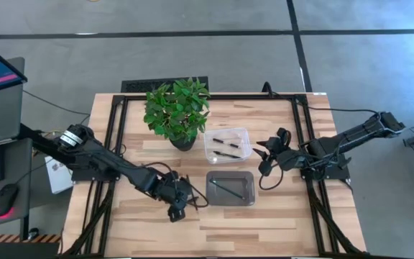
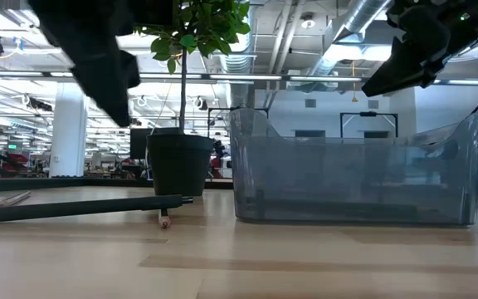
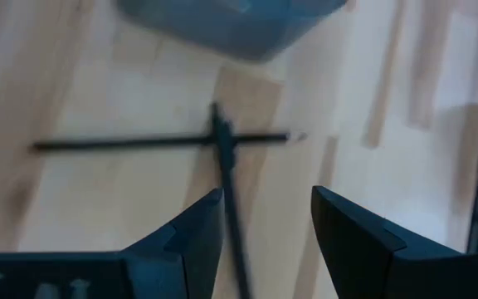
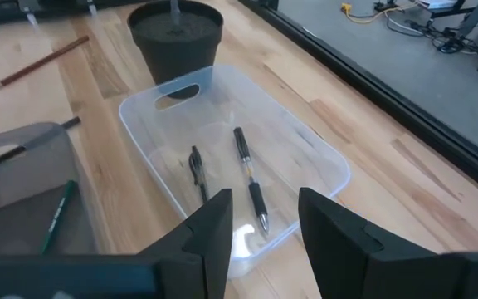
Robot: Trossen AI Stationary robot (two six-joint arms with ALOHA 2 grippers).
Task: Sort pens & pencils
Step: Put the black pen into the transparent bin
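My left gripper (image 1: 177, 209) hovers open above the table's near middle. In the left wrist view (image 3: 268, 226) its fingers stand on either side of a black stick (image 3: 229, 195), clear above it. That stick lies crossed over a longer thin dark stick (image 3: 139, 143) on the wood. The low view shows the black pen (image 2: 81, 208) lying flat, with a pencil end (image 2: 164, 221) beside it. My right gripper (image 1: 263, 157) (image 4: 264, 224) hangs open over the clear bin (image 4: 318, 158), which holds two black pens (image 4: 250, 178) (image 4: 196, 170). A green pencil (image 4: 56, 216) lies in the grey bin (image 1: 249, 196).
A potted plant (image 1: 178, 108) stands at the far side beside the clear bin (image 1: 208, 150). One brown pencil (image 4: 44, 62) lies on the wood near the pot (image 4: 175, 33), and shows at the low view's left (image 2: 13, 198). Black frame rails (image 1: 117, 137) edge the table.
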